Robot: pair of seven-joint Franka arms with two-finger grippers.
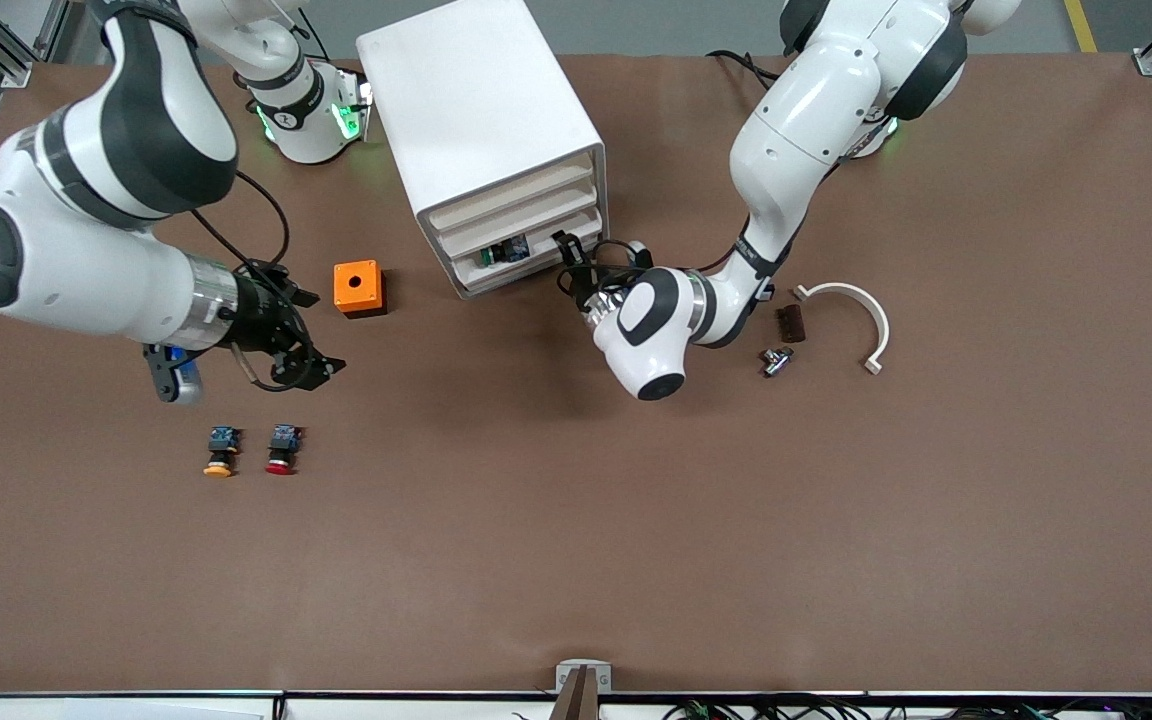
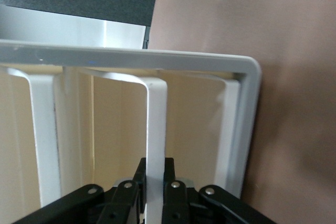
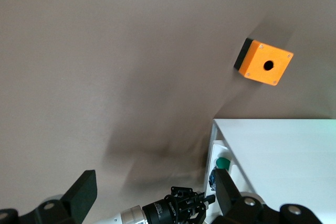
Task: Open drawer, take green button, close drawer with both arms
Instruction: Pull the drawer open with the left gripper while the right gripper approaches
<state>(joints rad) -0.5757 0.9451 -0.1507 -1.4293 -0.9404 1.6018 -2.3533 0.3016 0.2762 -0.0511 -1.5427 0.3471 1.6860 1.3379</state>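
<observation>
Front view: left end effector [image 1: 568,262] pinches the drawer [image 1: 521,262], button [image 1: 488,257] inside; right end effector [image 1: 308,345] spread.

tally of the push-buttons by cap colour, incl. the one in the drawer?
Green: 1, green button, in the drawer
Yellow: 1, yellow button, on the table
Red: 1, red button, beside the yellow one
Total: 3
</observation>
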